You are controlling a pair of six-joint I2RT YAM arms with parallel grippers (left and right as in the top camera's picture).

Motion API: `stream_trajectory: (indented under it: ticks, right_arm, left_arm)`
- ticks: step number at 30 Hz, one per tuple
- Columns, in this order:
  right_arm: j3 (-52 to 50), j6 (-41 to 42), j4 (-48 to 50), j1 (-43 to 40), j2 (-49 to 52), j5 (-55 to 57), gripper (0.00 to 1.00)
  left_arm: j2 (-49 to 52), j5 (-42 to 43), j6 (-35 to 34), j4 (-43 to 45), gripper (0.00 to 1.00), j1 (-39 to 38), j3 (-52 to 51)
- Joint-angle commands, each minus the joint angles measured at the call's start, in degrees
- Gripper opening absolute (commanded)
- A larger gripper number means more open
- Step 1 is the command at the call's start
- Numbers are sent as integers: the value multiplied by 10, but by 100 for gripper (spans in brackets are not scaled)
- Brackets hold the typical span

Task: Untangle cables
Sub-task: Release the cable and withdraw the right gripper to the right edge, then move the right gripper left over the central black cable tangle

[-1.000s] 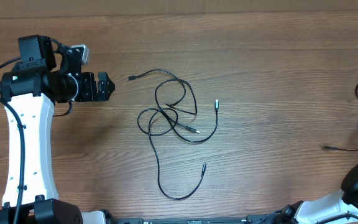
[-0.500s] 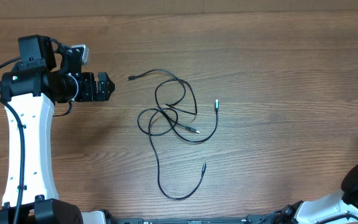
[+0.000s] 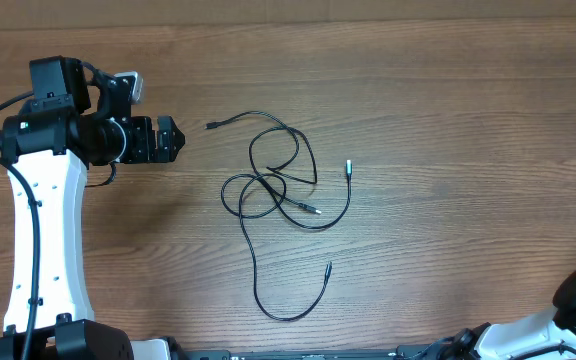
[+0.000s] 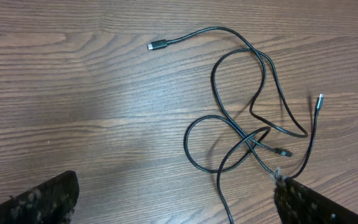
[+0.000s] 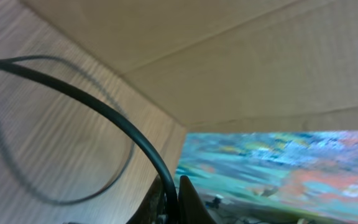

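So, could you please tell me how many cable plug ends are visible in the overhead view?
4: upper-left plug, right plug, middle plug and lower plug, all on the cables at the table's centre. Further ends may lie off-frame.

Overhead stares straight down on the whole desk [image 3: 448, 100]. Left wrist hangs nearer, tilted down over the same cables [image 4: 250, 138] overhead catches mid-desk. Right wrist is raised and close, blurred, facing a cardboard wall [image 5: 229, 62].

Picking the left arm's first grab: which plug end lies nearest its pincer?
The black plug at the upper left of the cables, on the strand leading away from the loops. The rest lie farther right.
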Motion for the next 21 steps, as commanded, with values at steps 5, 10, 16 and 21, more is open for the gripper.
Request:
stream_trajectory:
  ticks: [5,10,16,21]
  right_arm:
    - [14,-73,66,-83,-3,18,4]
    - [14,-85,120,-127,-3,-7,5]
    - [14,-101,119,-142,-3,-95,9]
    - [14,-100,91,-140,-3,-168,69]
  left_arm:
    - [0,-1,12,0,100,2,9]
    - [0,-1,12,0,100,2,9]
    - [0,-1,12,0,100,2,9]
    - [0,-1,12,0,100,2,9]
